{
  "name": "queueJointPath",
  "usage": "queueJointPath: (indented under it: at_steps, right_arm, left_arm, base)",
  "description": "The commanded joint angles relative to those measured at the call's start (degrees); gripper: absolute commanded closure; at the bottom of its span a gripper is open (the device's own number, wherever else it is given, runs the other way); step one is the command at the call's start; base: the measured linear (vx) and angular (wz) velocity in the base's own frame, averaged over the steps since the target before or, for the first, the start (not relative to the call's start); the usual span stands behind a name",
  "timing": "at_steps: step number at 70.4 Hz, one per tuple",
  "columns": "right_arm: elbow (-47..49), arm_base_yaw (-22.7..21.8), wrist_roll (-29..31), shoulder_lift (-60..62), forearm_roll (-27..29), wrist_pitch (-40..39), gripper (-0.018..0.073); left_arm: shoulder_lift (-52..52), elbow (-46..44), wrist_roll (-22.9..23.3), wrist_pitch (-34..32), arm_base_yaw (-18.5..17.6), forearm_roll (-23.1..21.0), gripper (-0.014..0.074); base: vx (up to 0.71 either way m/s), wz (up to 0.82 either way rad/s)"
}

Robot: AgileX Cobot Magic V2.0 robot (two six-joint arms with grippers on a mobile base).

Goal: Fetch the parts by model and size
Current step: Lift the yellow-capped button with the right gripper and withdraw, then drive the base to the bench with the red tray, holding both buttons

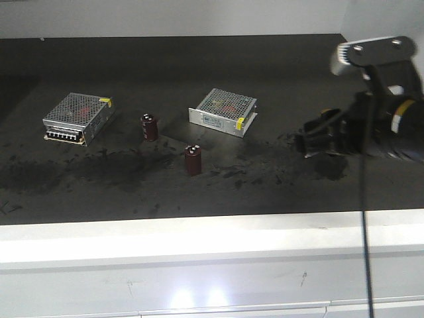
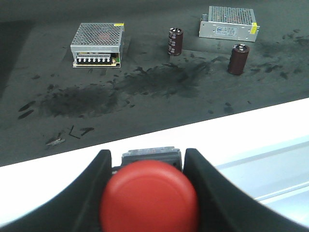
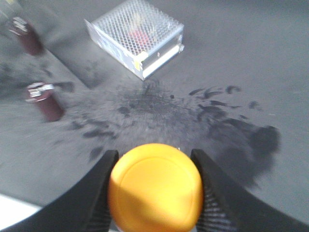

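The red-capped push-button switch (image 2: 149,195) fills the bottom of the left wrist view, its dark body showing just behind the cap. My left gripper (image 2: 147,154) is shut on it, a black finger on each side, above the white front ledge (image 2: 203,133). The yellow-capped switch (image 3: 155,188) sits between the fingers of my right gripper (image 3: 154,153), which is shut on it over the smudged dark tabletop. In the front view the right gripper (image 1: 317,139) hangs low at the table's right side; a bit of the yellow cap shows there. The left gripper is outside the front view.
Two silver perforated-metal boxes (image 1: 78,118) (image 1: 223,110) stand at the back left and centre. Two dark brown cylinders (image 1: 150,127) (image 1: 193,159) stand upright between them. A white ledge (image 1: 199,238) borders the dark tabletop's front edge. A black cable (image 1: 364,252) hangs at the right.
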State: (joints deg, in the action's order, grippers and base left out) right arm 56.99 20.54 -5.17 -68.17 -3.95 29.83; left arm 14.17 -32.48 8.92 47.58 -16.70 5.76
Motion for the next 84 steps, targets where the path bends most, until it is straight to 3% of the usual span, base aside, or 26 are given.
queueJointPath:
  at_steps: [1,43,84]
  right_arm:
    - [-2.2,-0.2,0.4,6.8,-1.0,-5.8,0.0569]
    - [-25.7,-0.2,0.4,43.0,-1.4,-8.5,0.0569]
    - [-26.6,-0.2,0.4,46.4,-1.4,-7.4,0.0569]
  left_arm:
    - [0.8,-1.5,0.0,-4.3,-0.4,0.0,0.0603]
    - [0.8,-1.5,0.0,-4.3,-0.4,0.0,0.0603]
    - [0.8,-1.5,0.0,-4.3,-0.4,0.0,0.0603]
  base:
    - [0.00,0.00]
    - [0.00,0.00]
    - [0.00,0.00]
